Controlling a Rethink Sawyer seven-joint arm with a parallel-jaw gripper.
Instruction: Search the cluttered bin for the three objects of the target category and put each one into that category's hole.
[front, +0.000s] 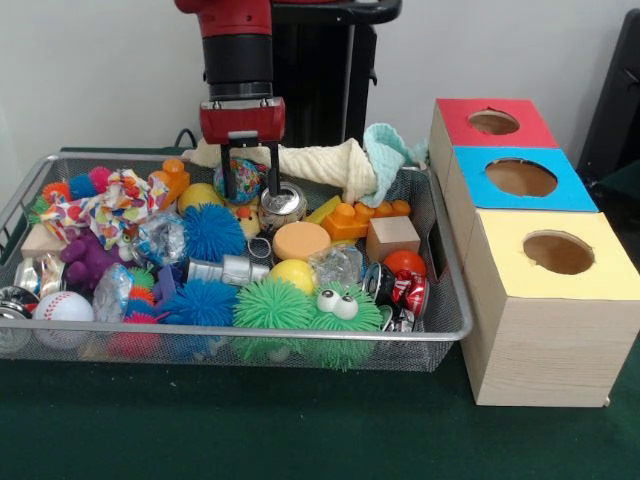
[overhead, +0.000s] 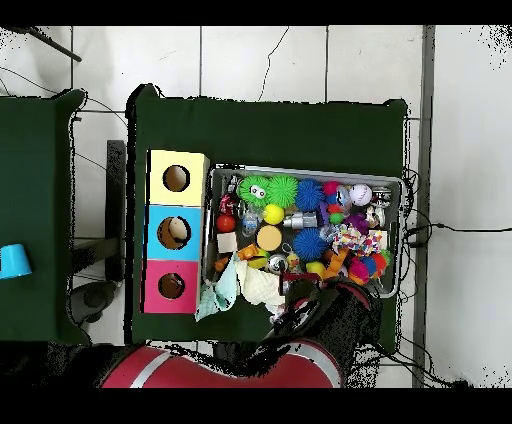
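Here the gripper (front: 251, 188) stands with fingers spread wide, holding nothing; a shiny crushed silver can (front: 282, 203) lies touching one fingertip.

Your red and black arm (front: 238, 50) hangs from above. Its red-bodied end effector (front: 250, 190) points down at a tilt, two thin black fingers (front: 227, 172) parted, tips low.

Green table (front: 200, 430) bearing bin (front: 440, 330), box (front: 540, 330)
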